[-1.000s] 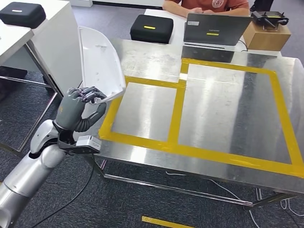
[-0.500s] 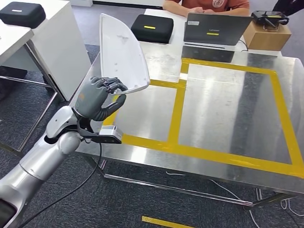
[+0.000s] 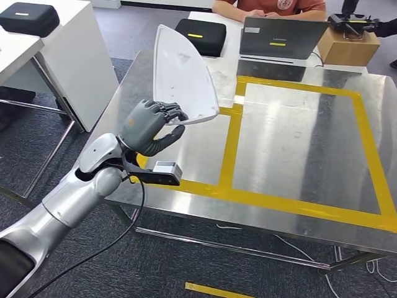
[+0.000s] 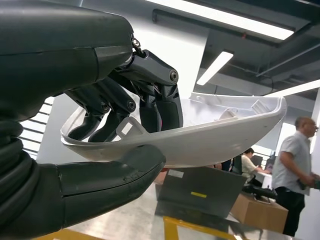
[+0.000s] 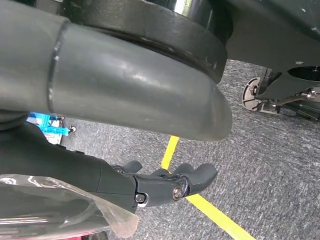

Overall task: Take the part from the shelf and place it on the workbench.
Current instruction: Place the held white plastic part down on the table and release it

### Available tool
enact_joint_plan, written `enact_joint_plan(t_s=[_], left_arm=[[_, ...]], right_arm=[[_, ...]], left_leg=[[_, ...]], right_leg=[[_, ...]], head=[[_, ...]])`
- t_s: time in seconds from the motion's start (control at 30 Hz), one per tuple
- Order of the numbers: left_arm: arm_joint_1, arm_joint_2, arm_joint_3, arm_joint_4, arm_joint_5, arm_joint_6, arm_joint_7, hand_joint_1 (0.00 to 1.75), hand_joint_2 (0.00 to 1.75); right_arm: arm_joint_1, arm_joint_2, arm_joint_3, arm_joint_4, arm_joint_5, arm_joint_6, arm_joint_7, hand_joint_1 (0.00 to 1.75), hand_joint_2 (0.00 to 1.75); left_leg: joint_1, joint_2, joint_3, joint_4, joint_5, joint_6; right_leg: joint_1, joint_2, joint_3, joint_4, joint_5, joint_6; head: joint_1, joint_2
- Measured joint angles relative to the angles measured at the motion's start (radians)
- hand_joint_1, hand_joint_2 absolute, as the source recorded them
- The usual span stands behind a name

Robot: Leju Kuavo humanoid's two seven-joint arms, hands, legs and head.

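White part (image 3: pixel 185 74) carried further over workbench (image 3: pixel 299 143), left hand (image 3: pixel 149 127) raised, fingers (image 3: pixel 172 112) clamped on its edge

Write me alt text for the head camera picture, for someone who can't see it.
The robot's left hand grips a white curved plastic part by its lower edge, holding it above the near left corner of a steel workbench marked with yellow tape rectangles. A laptop stands at the far edge.

The silver left arm reaches up and forward over the workbench's (image 3: pixel 299 143) near left corner, its left hand (image 3: pixel 149 126) gripping the white part (image 3: pixel 183 71) by its lower edge. The right hand (image 5: pixel 166 182) hangs low with fingers loosely extended, holding nothing.
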Motion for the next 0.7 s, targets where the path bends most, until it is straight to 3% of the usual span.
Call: enact_joint_plan(t_s=[0.7], left_arm=[[-0.012, -0.044, -0.082, 0.207, 0.004, -0.031, 0.050, 1.75, 1.75]], right_arm=[[-0.002, 0.000, 0.008, 0.000, -0.003, 0.003, 0.009, 0.00, 0.00]], left_leg=[[0.000, 0.000, 0.000, 0.000, 0.000, 0.000]], right_leg=[[0.000, 0.000, 0.000, 0.000, 0.000, 0.000]], head=[[0.000, 0.000]])
